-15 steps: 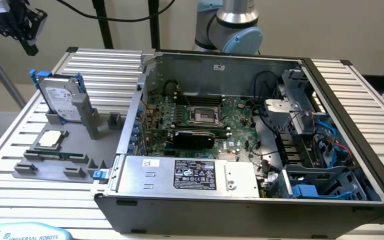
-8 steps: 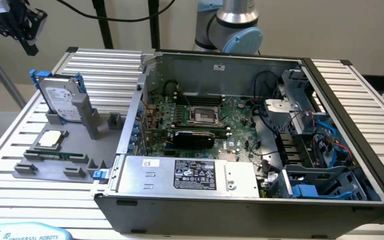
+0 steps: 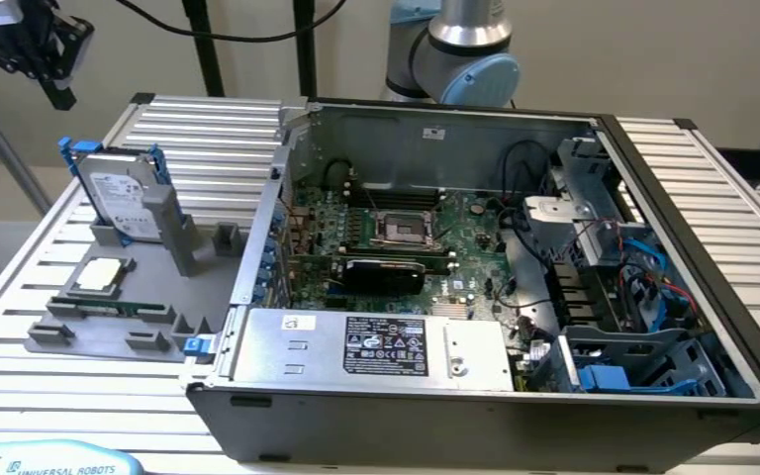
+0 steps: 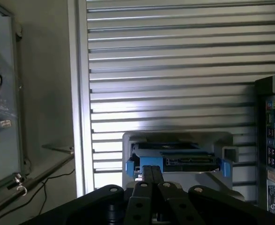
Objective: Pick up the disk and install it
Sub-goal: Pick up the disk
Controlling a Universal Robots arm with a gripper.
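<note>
1. One gripper (image 4: 151, 172): you see its two fingers (image 4: 146, 177) pressed together with nothing between them. It hangs high over the far left corner of the table, above the disk and well clear of it
2. One disk (image 3: 122, 198): it stands upright on its edge, at the exterior view's left of the computer case, with its white label facing the near side. One blue carrier (image 3: 79, 148) frames it
3. One grey fixture (image 3: 116, 336): it lies on the table beside the case and holds the disk in a slot at its far end
4. One square silver chip (image 3: 100, 276): it lies flat on the fixture, nearer to you than the disk. One narrow green module (image 3: 110, 309) sits just nearer again
5. One computer case (image 3: 486, 416): it is open on top. You can count inside it one motherboard (image 3: 459, 228) toward the far wall and one power-supply box (image 3: 373, 346) with a black label against the near wall
6. One arm base (image 3: 466, 49): it rises beyond the far wall of the case
7. One slatted table (image 3: 736, 218): it carries the case and the fixture
</note>
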